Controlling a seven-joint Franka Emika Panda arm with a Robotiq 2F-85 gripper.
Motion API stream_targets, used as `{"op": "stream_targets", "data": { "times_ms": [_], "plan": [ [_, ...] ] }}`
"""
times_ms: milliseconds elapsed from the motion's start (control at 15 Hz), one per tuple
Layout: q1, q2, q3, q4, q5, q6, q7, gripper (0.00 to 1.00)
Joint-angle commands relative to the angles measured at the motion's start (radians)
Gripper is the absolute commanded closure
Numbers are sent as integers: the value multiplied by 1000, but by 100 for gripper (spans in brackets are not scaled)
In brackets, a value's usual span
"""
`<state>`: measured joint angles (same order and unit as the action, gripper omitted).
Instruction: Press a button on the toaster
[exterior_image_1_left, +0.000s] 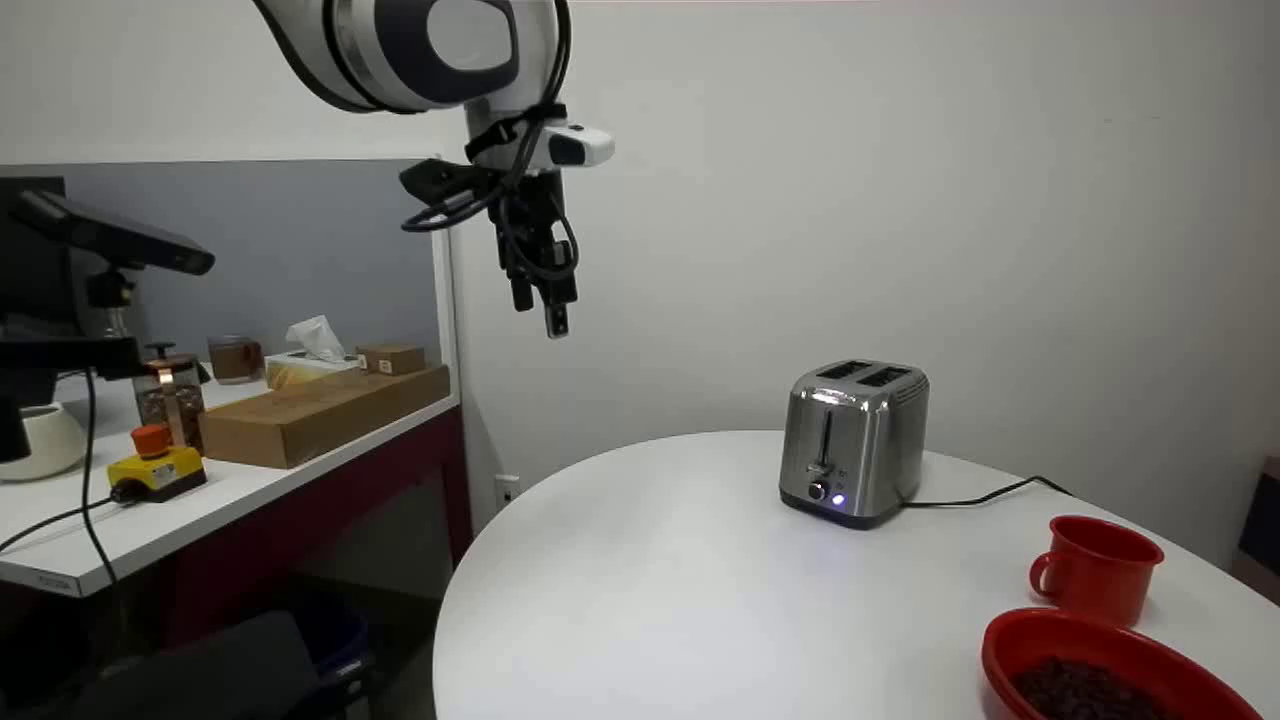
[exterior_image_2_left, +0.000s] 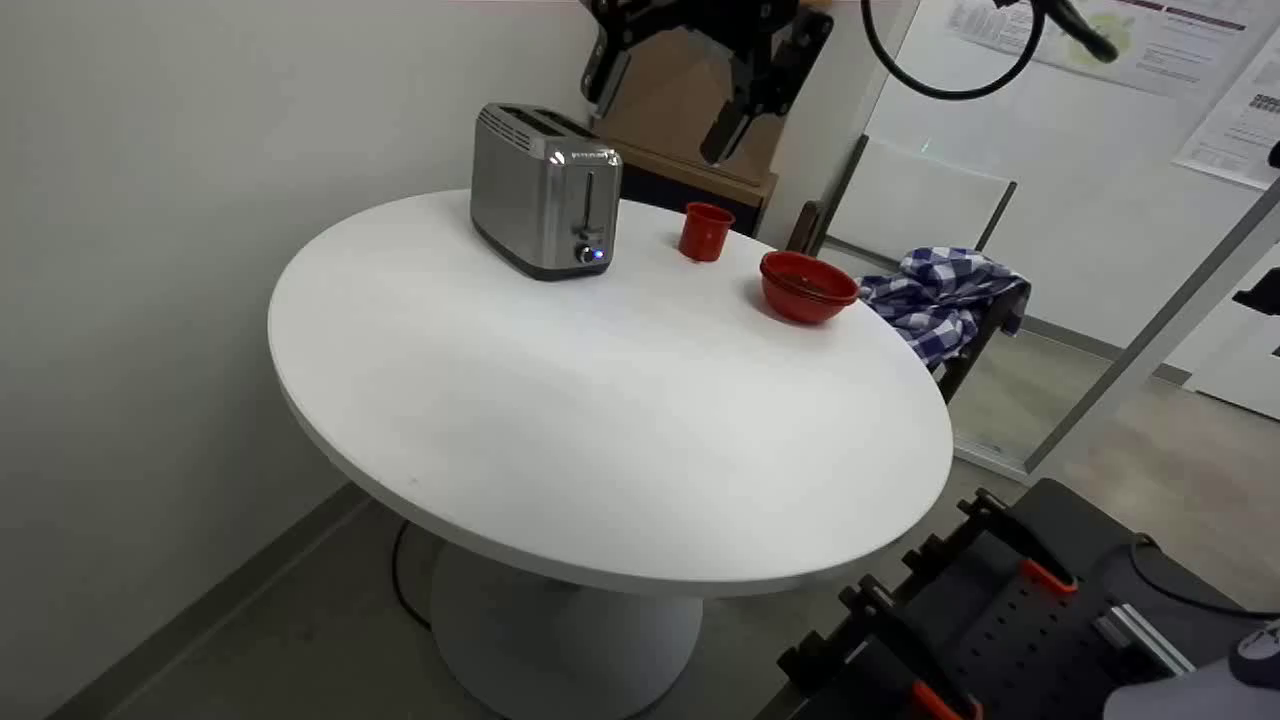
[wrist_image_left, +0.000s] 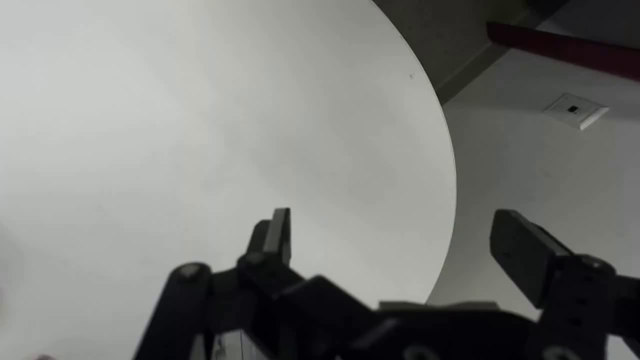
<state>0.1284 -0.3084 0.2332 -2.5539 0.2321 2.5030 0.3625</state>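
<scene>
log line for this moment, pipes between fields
gripper: open, holding nothing, raised, apart from toaster | toaster: upright on table, lever low, light lit | red mug: upright on table
</scene>
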Motion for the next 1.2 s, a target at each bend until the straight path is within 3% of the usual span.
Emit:
{"op": "stream_targets", "data": {
  "times_ms": [0,533,867,1133],
  "plan": [
    [10,0,-10,1,-5,-2,3,0],
    [-18,129,-151,134,20,-161,-216,0],
    [-86,296,-210,309,-81,-274,-327,0],
    [-113,432,-224,434,-182,-225,-415,0]
  ]
}}
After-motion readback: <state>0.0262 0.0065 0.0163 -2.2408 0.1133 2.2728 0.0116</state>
